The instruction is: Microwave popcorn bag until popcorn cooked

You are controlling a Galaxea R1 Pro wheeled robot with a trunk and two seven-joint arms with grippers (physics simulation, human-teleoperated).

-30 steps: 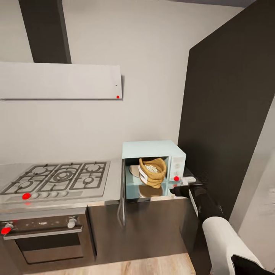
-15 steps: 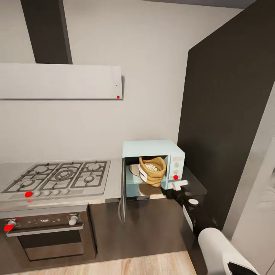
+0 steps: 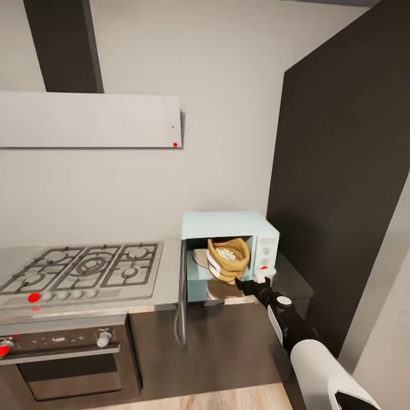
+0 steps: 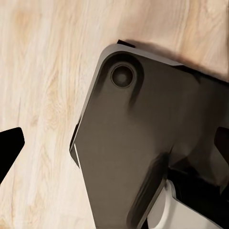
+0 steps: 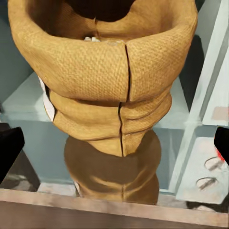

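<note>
The mint-blue microwave [image 3: 228, 225] stands on the steel countertop [image 3: 168, 282] with its door [image 3: 181, 302] swung wide open to the left. Inside stands the tan popcorn bag [image 3: 229, 261], upright, with whitish popcorn [image 3: 227, 253] in its mouth. My right gripper [image 3: 244, 283] hovers just in front of the cavity's lower right corner, a little short of the bag. In the right wrist view the bag [image 5: 114, 76] stands close ahead between the spread dark fingertips [image 5: 9, 149], untouched; the right gripper [image 5: 115, 145] is open. The left gripper [image 4: 114, 145] hangs open over the floor.
A gas hob [image 3: 85, 267] lies left of the microwave, with an oven [image 3: 62, 353] below and a hood [image 3: 91, 119] above. A tall dark cabinet [image 3: 341, 171] closes in the right side. The left wrist view looks down on wood floor [image 4: 43, 71] and my dark base [image 4: 143, 143].
The head camera has shifted slightly. My right gripper has moved left, from in front of the knob panel to the front of the open cavity. The bag has stayed put.
</note>
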